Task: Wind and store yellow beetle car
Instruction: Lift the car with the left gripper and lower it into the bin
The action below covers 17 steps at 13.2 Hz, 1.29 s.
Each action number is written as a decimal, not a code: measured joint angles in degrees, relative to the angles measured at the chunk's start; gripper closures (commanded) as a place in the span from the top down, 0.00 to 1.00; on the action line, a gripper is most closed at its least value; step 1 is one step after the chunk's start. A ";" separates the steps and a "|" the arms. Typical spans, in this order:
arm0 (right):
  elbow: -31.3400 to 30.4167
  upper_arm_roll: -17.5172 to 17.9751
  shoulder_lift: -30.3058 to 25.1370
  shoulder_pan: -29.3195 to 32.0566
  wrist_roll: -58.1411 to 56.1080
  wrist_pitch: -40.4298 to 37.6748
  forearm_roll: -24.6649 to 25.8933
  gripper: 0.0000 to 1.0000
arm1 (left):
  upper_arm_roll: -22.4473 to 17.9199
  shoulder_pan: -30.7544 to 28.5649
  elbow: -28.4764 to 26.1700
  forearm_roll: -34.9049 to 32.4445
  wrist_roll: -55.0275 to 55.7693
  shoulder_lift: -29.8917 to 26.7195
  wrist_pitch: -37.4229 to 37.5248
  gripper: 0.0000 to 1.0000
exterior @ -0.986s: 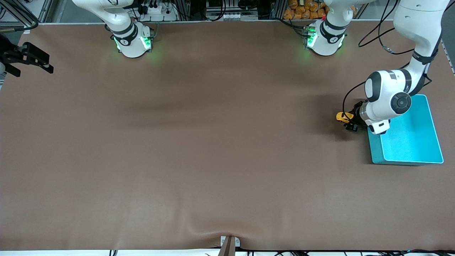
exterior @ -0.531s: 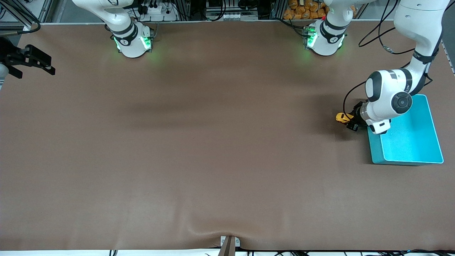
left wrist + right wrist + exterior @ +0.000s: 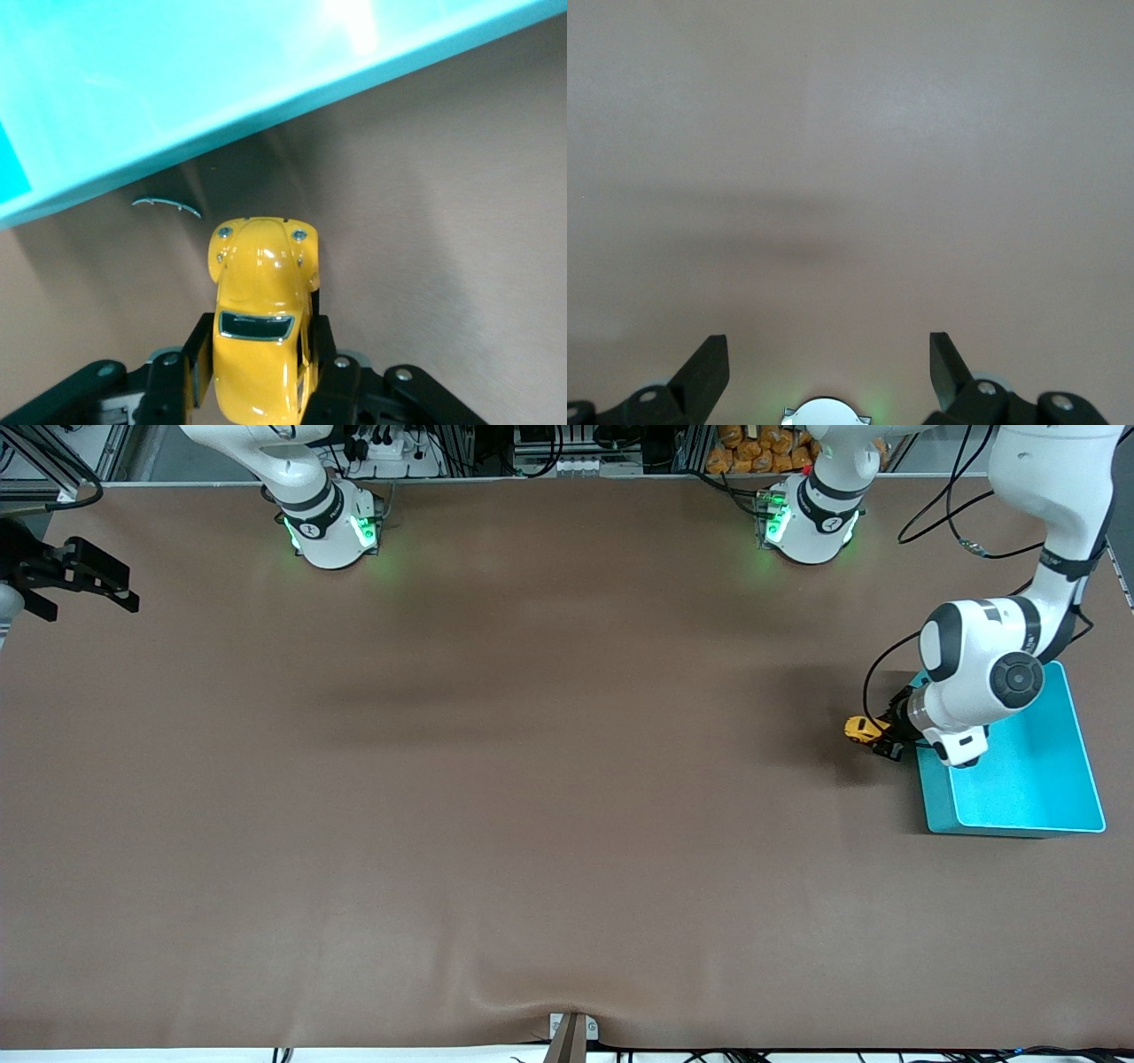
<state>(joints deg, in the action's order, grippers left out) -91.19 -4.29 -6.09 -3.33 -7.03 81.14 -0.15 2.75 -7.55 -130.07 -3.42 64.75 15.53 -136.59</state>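
The yellow beetle car [image 3: 857, 729] is a tiny rounded toy with dark windows, right beside the turquoise bin [image 3: 935, 804], on its side toward the right arm's end. My left gripper [image 3: 875, 738] is shut on it. In the left wrist view the fingers [image 3: 321, 345] press both flanks of the car [image 3: 262, 274], whose nose points at the bin's wall [image 3: 177, 133]. Whether its wheels touch the table I cannot tell. My right gripper [image 3: 84, 583] waits open at the right arm's end of the table, and the right wrist view shows nothing between that gripper's [image 3: 828, 359] fingers.
A small curved grey sliver [image 3: 166, 204] lies on the brown mat between the car and the bin. The bin's inside [image 3: 1028, 762] holds nothing. The left arm's wrist [image 3: 983, 669] hangs over the bin's edge.
The left gripper's fingers have shut on the car. Hand and car have shifted a little toward the front camera, alongside the bin. The right arm has barely moved.
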 measured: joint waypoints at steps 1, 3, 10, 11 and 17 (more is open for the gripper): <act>0.00 0.00 0.02 0.00 0.00 0.00 0.01 1.00 | 0.07 0.04 1.48 -0.04 -0.20 -1.19 3.02 0.00; 0.00 0.00 0.06 0.00 0.00 0.00 0.02 1.00 | 0.13 0.06 4.57 -0.11 -1.68 -3.69 8.79 0.00; 0.00 0.19 0.56 -0.02 0.00 0.00 0.02 1.00 | -0.31 -5.41 9.47 -1.89 -26.19 -10.01 15.10 0.00; 0.00 0.29 0.59 -0.02 0.00 0.00 0.02 1.00 | -0.37 -7.47 9.57 -3.62 -32.13 -9.83 15.08 0.00; -0.03 0.73 0.81 -0.03 0.00 0.00 0.02 1.00 | -0.46 -14.33 11.51 -12.27 -51.62 -2.61 10.28 0.00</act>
<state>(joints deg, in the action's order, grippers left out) -91.22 -3.56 -5.28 -3.36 -7.03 81.14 -0.13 2.29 -21.88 -118.55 -15.69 13.14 12.92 -126.31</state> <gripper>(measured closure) 0.000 0.529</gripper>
